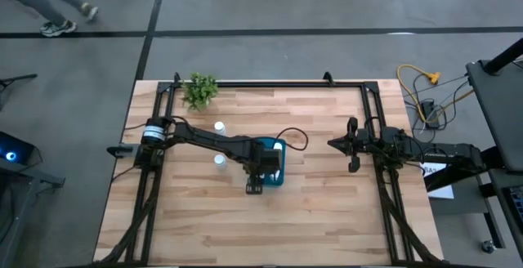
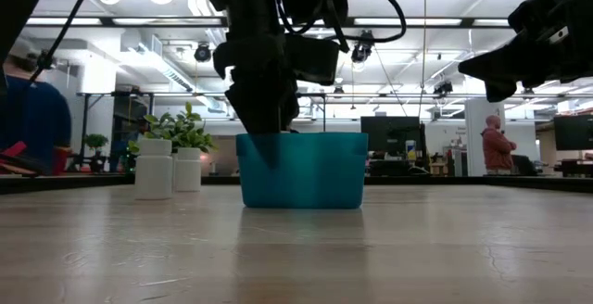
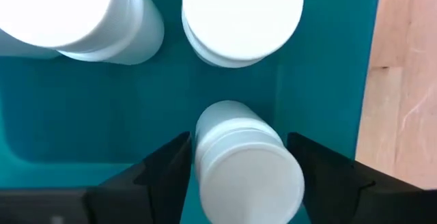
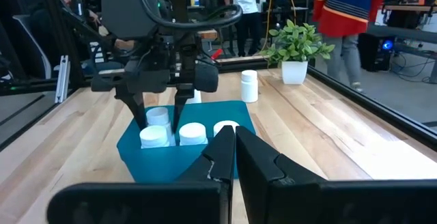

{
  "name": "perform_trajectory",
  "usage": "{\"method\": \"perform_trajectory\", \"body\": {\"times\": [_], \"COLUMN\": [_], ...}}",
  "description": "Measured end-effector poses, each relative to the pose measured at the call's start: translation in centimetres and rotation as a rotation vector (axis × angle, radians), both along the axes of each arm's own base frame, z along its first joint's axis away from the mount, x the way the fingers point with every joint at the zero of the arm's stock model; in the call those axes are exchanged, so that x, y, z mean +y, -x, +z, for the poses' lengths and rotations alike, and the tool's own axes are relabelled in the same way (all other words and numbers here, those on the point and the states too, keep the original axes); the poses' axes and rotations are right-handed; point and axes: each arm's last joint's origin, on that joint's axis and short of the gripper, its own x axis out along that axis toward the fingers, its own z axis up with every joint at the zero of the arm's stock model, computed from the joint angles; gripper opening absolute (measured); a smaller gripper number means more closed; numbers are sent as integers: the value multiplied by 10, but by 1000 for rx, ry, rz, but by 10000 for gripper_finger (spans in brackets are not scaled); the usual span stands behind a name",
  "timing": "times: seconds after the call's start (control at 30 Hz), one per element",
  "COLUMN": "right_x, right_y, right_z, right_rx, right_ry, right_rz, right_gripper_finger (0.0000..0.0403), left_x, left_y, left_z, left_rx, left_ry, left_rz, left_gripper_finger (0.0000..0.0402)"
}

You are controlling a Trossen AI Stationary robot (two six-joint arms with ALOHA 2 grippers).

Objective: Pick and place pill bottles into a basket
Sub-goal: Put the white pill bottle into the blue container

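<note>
Left claw (image 3: 239, 176) fingers flank 1 pill bottle (image 3: 242, 166) inside basket (image 3: 328, 80).

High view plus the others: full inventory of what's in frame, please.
pill bottles on the table: two, white, left of the basket
pill bottles in the basket: three clear in the left wrist view, the last between the left fingers; the right wrist view suggests a fourth
basket: one, teal-blue, mid-table
plant: one, green, white pot, far left corner
table: one, light wood
cable: yellow, on the floor beyond the right corner
people: several, in the room behind
left gripper: open, down in the basket
right gripper: shut, waiting at the table's right side
</note>
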Motion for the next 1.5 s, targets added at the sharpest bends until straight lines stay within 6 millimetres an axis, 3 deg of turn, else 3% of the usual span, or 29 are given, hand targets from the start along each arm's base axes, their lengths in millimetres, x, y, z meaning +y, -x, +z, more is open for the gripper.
{"method": "perform_trajectory", "body": {"times": [0.8, 1.5], "right_x": [-1, 0], "right_y": [0, 0], "right_z": [0, 0], "right_rx": [0, -3], "right_ry": [4, 1], "right_rz": [-17, -16], "right_gripper_finger": [9, 9], "left_x": [-1, 3], "left_y": [4, 29], "left_z": [39, 99], "left_rx": [-76, -240], "left_ry": [18, -15], "left_rz": [-8, -22], "left_gripper_finger": [224, 224]}}
